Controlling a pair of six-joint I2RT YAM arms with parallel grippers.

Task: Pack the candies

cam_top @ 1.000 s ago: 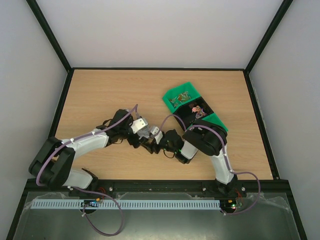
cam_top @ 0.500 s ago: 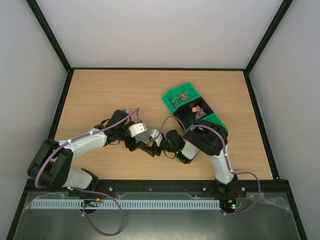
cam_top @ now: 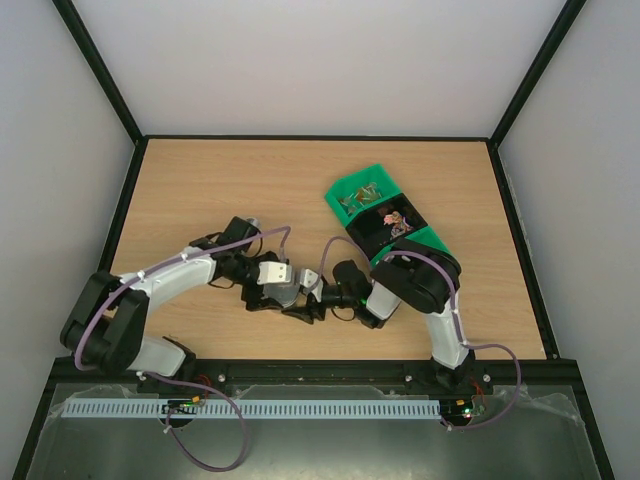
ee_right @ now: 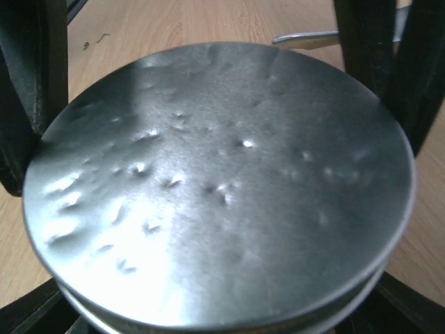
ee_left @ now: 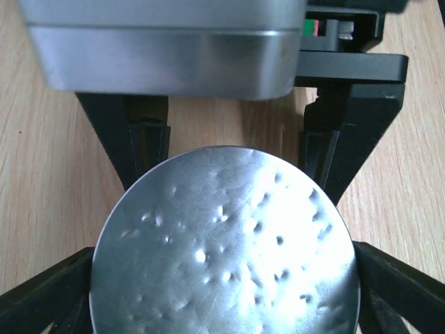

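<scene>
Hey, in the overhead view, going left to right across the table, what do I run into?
Left arm's shoulder → left fingers → round silver lid → right fingers → green bins holding the candies.

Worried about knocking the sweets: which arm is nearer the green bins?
Right. The right arm has its elbow at the green bins' near corner; the left arm lies well to their left. Left gripper and right gripper clasp the silver tin.
</scene>
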